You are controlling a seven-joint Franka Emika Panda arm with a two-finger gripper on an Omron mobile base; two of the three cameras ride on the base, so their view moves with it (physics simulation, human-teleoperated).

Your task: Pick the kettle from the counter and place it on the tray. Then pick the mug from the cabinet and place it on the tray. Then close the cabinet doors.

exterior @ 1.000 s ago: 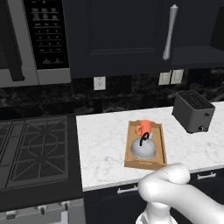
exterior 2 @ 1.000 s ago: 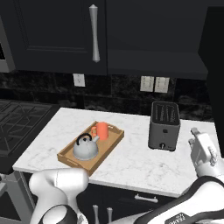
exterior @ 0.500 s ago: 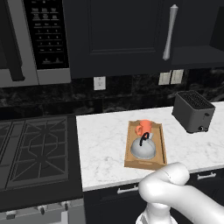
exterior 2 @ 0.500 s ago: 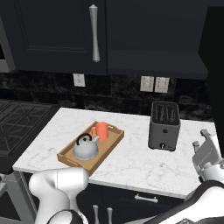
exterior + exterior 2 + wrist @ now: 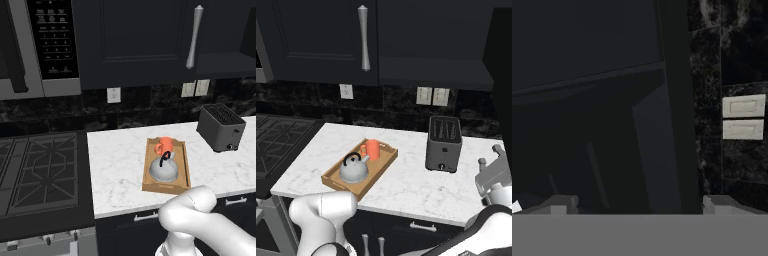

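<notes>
The wooden tray lies on the white counter. On it stand the grey kettle and, just behind it, the orange-red mug. My gripper hovers at the far right, beyond the toaster and above the counter's right end, open and holding nothing. The hand view faces the dark cabinet interior with its fingertips wide apart. The left cabinet door is shut. The right side of the cabinet stands open, its door swung out at the right edge.
A boxy dark toaster stands on the counter to the right of the tray. The black gas stovetop is on the left with the microwave above it. Wall outlets sit on the dark backsplash.
My hand at the right edge of the right base view has turned and shifted slightly right. The tray, kettle and mug have not moved.
</notes>
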